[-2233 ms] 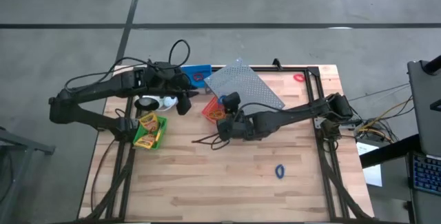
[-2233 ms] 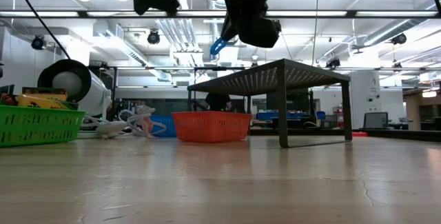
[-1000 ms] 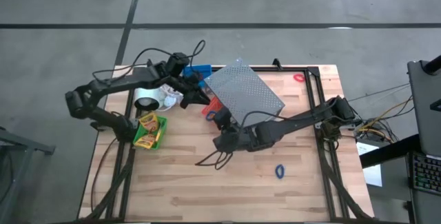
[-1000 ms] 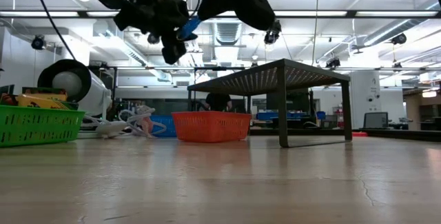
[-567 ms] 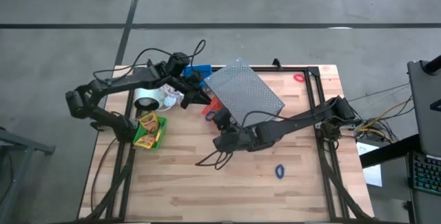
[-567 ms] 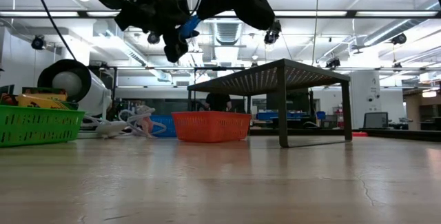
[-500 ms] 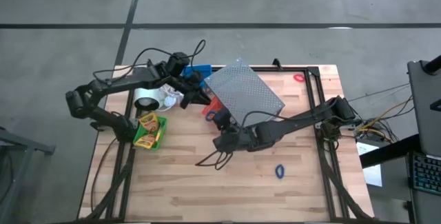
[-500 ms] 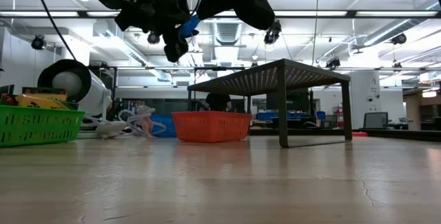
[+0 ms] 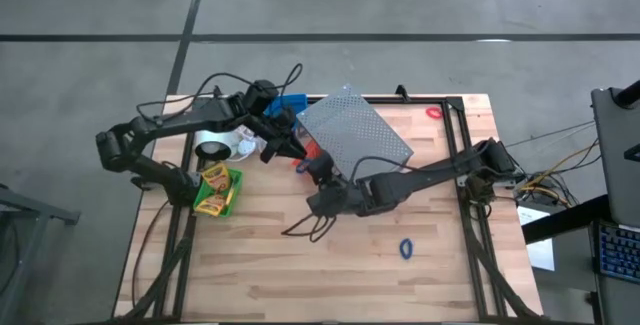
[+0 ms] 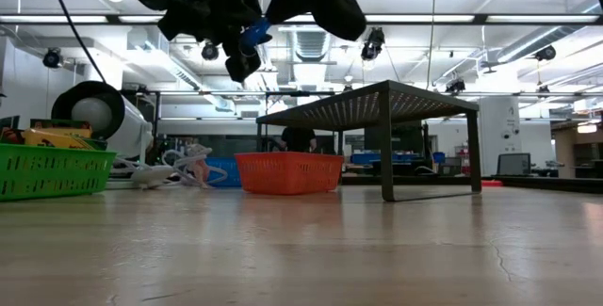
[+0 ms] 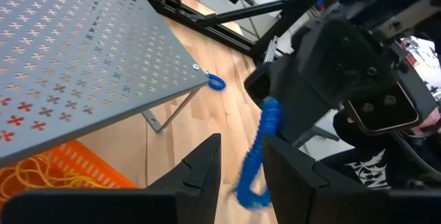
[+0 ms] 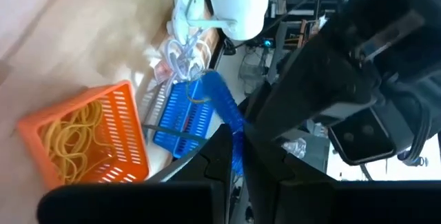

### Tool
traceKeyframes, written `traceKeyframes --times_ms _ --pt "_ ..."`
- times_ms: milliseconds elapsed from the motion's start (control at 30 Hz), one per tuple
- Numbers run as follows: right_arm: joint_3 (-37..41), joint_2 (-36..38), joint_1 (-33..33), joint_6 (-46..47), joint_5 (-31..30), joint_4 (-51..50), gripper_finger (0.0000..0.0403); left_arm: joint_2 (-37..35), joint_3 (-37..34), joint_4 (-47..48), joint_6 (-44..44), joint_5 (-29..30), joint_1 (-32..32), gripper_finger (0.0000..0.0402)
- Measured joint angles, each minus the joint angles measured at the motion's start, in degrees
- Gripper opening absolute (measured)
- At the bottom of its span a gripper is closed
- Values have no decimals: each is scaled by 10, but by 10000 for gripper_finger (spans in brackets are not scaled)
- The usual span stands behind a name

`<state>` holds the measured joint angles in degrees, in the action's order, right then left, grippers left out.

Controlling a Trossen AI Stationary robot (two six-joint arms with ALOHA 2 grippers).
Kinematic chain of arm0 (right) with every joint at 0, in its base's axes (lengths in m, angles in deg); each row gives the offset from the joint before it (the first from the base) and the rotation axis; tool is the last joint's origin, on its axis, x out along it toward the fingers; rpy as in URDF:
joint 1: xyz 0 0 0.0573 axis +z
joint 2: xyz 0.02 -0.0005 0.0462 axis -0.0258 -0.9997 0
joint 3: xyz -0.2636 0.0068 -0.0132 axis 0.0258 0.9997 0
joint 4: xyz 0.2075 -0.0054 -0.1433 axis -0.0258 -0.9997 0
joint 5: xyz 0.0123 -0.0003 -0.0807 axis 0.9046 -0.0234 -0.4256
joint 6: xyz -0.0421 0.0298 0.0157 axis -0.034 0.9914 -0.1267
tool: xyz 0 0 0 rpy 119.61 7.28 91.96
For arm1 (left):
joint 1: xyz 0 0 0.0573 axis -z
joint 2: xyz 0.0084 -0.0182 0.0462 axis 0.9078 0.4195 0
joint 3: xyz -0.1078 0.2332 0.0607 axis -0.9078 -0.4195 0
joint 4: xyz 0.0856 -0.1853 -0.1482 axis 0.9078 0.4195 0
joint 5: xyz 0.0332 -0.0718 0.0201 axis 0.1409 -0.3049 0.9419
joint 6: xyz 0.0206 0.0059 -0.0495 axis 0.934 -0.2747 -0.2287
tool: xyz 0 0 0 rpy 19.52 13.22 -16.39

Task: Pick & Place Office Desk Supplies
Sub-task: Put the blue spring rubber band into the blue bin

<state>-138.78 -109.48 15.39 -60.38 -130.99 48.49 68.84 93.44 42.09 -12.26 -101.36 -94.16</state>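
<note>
A blue ring band (image 11: 260, 141) hangs in the air above the orange bin (image 9: 304, 155), by the grey rack's near left corner. My right gripper (image 12: 238, 136) is shut on it. My left gripper (image 11: 241, 143) faces it from the table's left with its fingers open on either side of the band. A gap shows beside one finger. In the low view the band (image 10: 252, 34) shows between the two dark hands. A second blue ring (image 9: 406, 249) lies on the table, and a red ring (image 9: 433, 112) lies at the far right. My right gripper pinches one end of the blue band (image 12: 233, 129) between its two fingers, slanting down from the table's right. The band is lifted clear of everything and stretches away from the fingers toward my left gripper.
The grey perforated rack (image 9: 352, 125) stands at the far middle, with the orange bin half under it. A blue bin (image 9: 290, 105) and a white lamp (image 9: 214, 145) with cord sit at the far left. Nearer on the left is a green bin (image 9: 232, 191) with crayon boxes (image 9: 213, 187).
Over the last second both grippers have kept almost still, with the blue band between them. Before that, my left gripper came across from the table's left toward my right gripper and the band.
</note>
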Motion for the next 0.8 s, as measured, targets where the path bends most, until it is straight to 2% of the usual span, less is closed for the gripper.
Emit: traceKeyframes --times_ms 433,633,800 --pt "0 0 -15 0 0 8 22 0 0 0 14 19 3 111" --pt "0 0 -9 0 0 8 22 0 0 0 14 53 4 111" --pt "0 0 -2 0 0 8 22 0 0 0 14 58 4 111"
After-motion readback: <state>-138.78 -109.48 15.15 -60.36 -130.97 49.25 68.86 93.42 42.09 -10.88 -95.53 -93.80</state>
